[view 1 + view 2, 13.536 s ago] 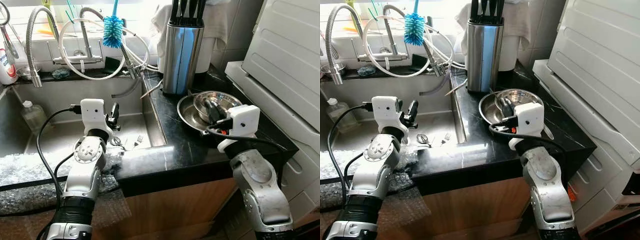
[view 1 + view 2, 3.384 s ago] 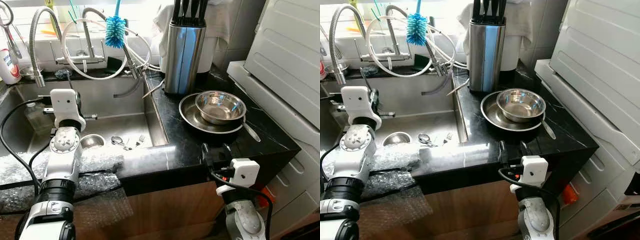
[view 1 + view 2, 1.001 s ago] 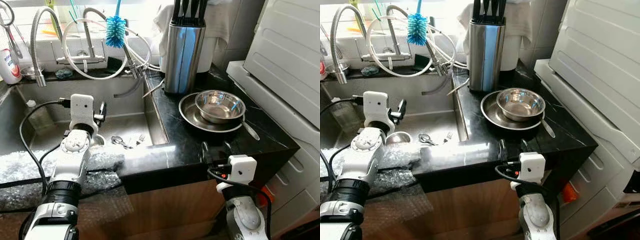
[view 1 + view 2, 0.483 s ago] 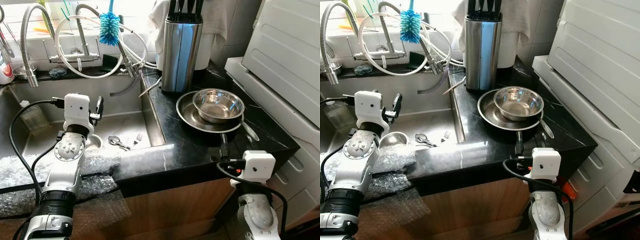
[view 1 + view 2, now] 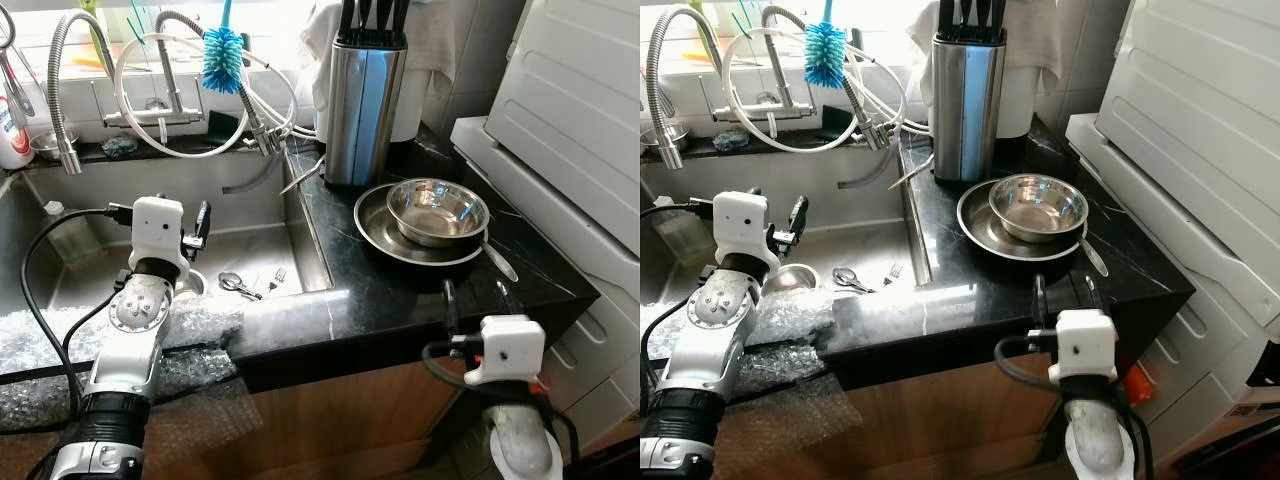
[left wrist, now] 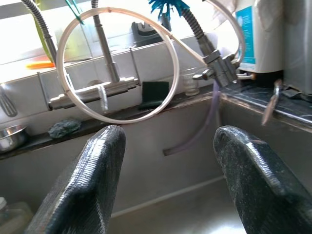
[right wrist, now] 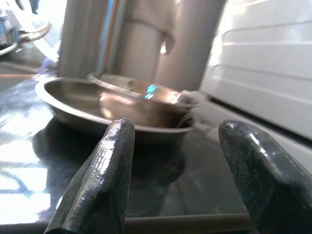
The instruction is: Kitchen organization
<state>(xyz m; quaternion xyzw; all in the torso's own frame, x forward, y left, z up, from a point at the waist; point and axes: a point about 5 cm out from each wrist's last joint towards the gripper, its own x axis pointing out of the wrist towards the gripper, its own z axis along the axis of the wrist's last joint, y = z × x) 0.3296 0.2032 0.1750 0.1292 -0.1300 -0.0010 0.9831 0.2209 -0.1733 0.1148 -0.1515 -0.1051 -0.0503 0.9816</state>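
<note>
Presently: black stone surface point(image 5: 380, 290) beside a steel sink point(image 5: 100, 270), white appliance to the surface's far side. Knife block point(image 5: 365, 95) at the back of the surface; bowl point(image 5: 437, 211) nested in a pan point(image 5: 385, 235) just in front of the block. Bare surface between pan and front edge. Right gripper point(image 5: 1064, 289) at that front edge, near the pan, fingers spread, empty. Left gripper point(image 5: 198, 222) over the sink, fingers apart, empty. Spoon point(image 5: 232, 283) and fork point(image 5: 275, 277) on the sink floor, just beside the left gripper.
</note>
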